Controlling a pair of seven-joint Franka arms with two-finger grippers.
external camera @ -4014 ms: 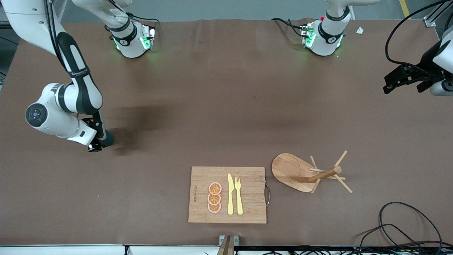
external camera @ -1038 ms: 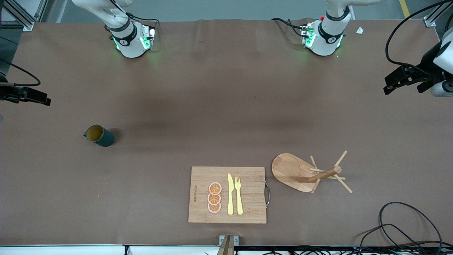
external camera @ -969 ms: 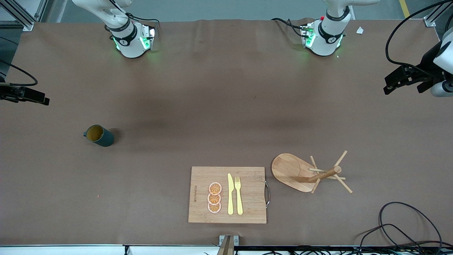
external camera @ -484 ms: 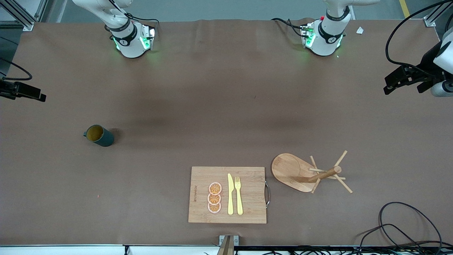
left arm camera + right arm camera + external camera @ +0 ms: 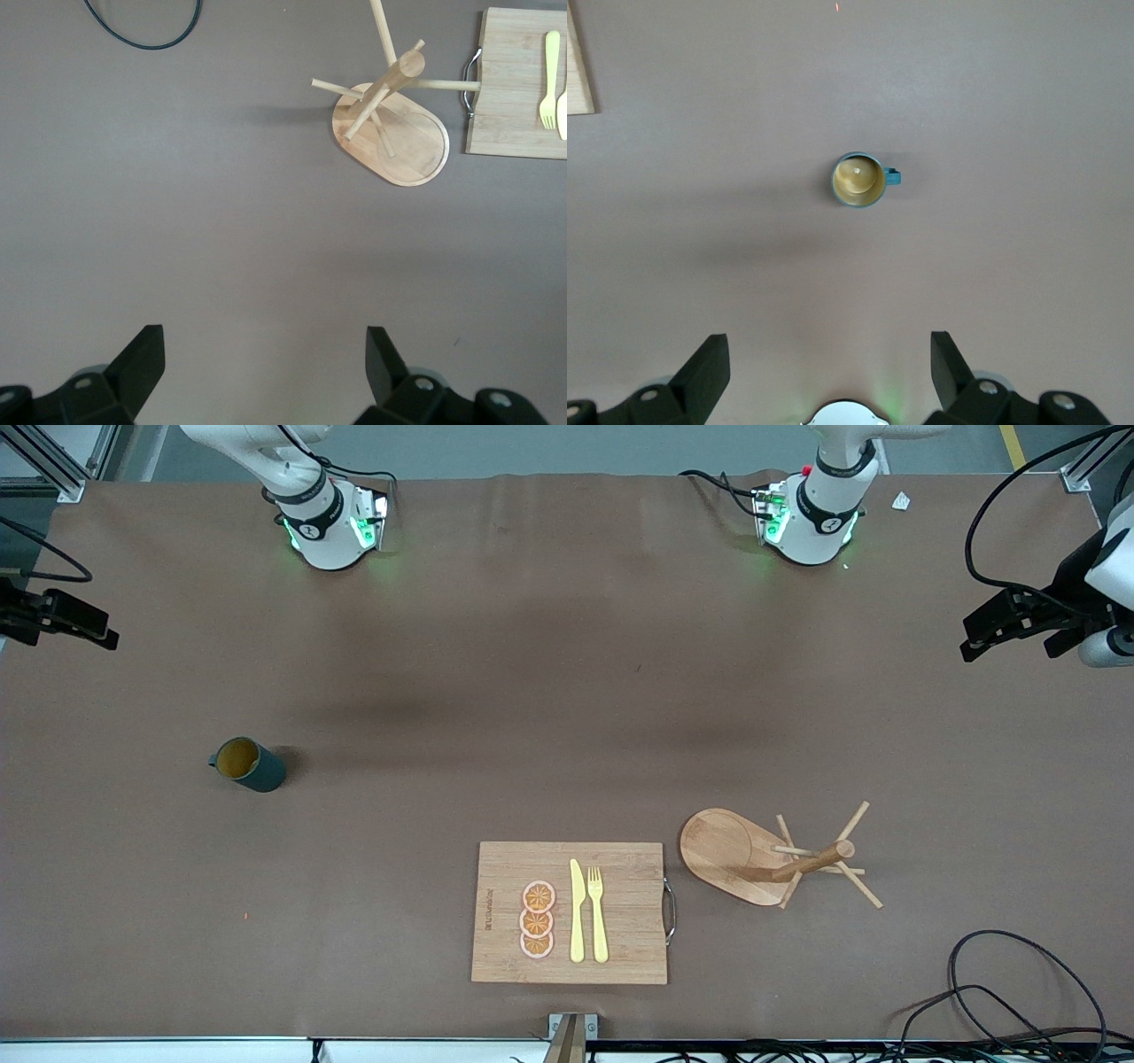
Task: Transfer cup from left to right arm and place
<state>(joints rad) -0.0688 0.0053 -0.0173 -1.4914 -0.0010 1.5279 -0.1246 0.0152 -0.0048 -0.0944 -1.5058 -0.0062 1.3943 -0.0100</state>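
The right gripper (image 5: 66,618) is seen high over the right arm's end of the table (image 5: 567,691), its fingers (image 5: 709,367) spread wide and empty. The cup (image 5: 247,764) stands upright on the table toward that end, well apart from both grippers, its handle turned toward the table's edge. Nearer the front camera, a board (image 5: 570,912) carries orange slices (image 5: 537,919), a knife (image 5: 577,911) and a fork (image 5: 598,912). Beside it a rack (image 5: 771,856) stands. The left gripper (image 5: 1010,624) is held over the left arm's end, released, nothing between its fingers (image 5: 142,363).
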